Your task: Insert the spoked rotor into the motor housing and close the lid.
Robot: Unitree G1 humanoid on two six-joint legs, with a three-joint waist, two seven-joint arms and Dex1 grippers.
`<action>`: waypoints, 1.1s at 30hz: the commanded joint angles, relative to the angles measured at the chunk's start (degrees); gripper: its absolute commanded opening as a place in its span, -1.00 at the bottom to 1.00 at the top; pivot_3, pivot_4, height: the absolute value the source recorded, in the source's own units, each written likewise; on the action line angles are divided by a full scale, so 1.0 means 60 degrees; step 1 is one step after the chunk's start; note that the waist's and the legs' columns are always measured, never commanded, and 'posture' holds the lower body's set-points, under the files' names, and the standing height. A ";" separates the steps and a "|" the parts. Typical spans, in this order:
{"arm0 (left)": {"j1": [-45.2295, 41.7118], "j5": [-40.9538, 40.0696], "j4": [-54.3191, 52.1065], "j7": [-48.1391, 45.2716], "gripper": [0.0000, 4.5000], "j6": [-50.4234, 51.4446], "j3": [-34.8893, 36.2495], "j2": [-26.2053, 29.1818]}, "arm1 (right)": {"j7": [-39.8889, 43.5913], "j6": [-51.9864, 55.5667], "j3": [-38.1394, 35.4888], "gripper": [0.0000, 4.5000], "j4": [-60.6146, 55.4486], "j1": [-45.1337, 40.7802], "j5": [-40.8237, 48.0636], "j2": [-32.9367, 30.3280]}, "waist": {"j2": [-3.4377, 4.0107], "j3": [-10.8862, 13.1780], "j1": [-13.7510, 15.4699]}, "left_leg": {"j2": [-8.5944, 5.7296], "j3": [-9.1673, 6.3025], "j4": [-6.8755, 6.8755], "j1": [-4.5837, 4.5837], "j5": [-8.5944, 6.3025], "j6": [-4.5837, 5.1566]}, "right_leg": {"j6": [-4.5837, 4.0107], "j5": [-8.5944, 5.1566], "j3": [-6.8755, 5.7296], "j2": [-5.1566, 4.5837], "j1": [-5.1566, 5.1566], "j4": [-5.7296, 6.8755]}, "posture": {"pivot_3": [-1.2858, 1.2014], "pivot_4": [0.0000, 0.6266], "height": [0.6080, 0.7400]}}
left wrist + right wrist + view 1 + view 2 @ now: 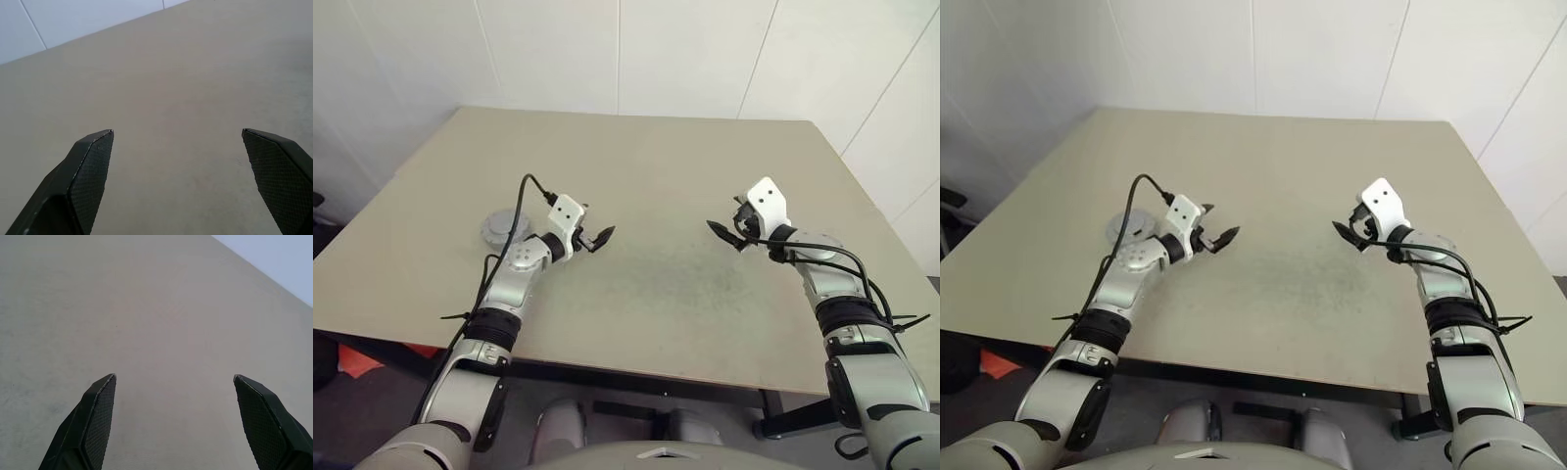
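**Both hands empty, assembly sits behind your left arm**

Your left hand and right hand hover spread wide over the bare middle of the table, holding nothing. A round grey disc, likely the lid on the motor housing, lies at middle left, partly hidden by your left forearm. Swing that arm carelessly and you could knock it off. The table is plain beige; white walls stand behind.

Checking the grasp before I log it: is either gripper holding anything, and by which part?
Nothing is held: left gripper and right gripper are both open and empty.
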 commanded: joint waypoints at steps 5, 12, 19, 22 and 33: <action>-0.0194 -0.0043 -0.0417 0.0053 0.98 -0.0137 0.0100 -0.0023 | 0.0034 -0.0273 -0.0170 0.93 -0.0121 -0.0144 -0.0007 -0.0142 | 0.0000 0.0000 0.0002 | 0.0000 0.0000 0.0000 -0.0001 -0.0001 0.0002 | 0.0000 0.0000 0.0000 0.0000 0.0000 -0.0002 | 0.03 -1.00 1.00; -0.0246 -0.0042 -0.0404 0.0120 0.98 -0.0203 0.0147 -0.0054 | 0.0082 -0.0320 -0.0201 0.93 0.0081 -0.0359 -0.0014 -0.0175 | 0.0000 0.0000 0.0000 | 0.0000 0.0001 -0.0001 -0.0002 -0.0002 0.0003 | 0.0000 0.0000 0.0000 0.0000 -0.0001 -0.0003 | 0.03 -1.00 1.00; -0.0276 -0.0007 -0.0368 0.0300 0.98 -0.0302 0.0155 -0.0136 | 0.0271 -0.0405 -0.0234 0.93 0.0168 -0.0474 0.0025 -0.0173 | 0.0000 0.0000 -0.0003 | 0.0000 0.0002 -0.0002 -0.0007 -0.0003 0.0005 | 0.0000 0.0000 0.0000 0.0000 -0.0006 -0.0005 | 0.03 -1.00 1.00; -0.0367 0.0060 -0.0263 0.0348 0.98 -0.0368 0.0084 -0.0234 | 0.0325 -0.0407 -0.0175 0.93 0.0245 -0.0605 -0.0032 -0.0196 | 0.0000 0.0000 -0.0004 | 0.0000 0.0003 -0.0002 -0.0010 -0.0004 0.0005 | 0.0000 0.0000 0.0000 -0.0001 -0.0008 -0.0005 | 0.03 -1.00 1.00; -0.0361 0.0102 -0.0149 0.0244 0.98 -0.0403 -0.0043 -0.0483 | 0.0400 -0.0002 -0.0317 0.93 -0.0792 0.0073 0.0057 -0.0370 | 0.0000 0.0000 0.0018 | 0.0000 0.0005 -0.0005 -0.0022 -0.0008 0.0012 | 0.0000 0.0000 0.0000 -0.0001 -0.0016 -0.0012 | 0.03 -1.00 1.00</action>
